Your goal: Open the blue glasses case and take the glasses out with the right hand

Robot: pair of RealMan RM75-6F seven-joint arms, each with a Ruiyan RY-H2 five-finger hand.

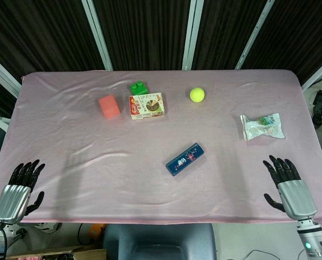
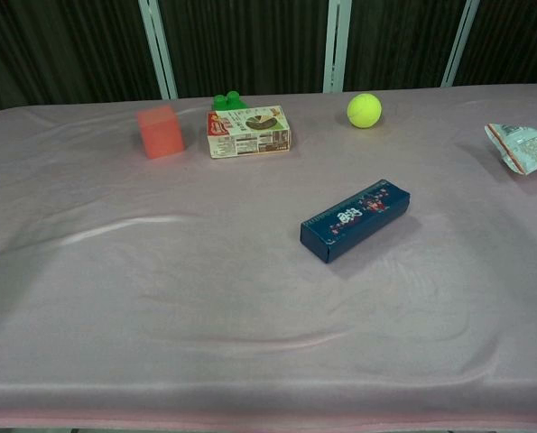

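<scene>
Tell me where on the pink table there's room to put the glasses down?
The widest bare stretch is the near-left cloth between the left hand and the blue glasses case. Another lies between the case and the right hand, below the snack bag. It's crowded at the far middle: orange block, green brick, food box, tennis ball.

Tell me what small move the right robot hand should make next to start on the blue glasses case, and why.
Probably reach the right robot hand forward and inward toward the blue glasses case. The case lies closed near the middle of the pink tablecloth, untouched, while both hands rest open at the near edge, the left robot hand farther from the case.
</scene>
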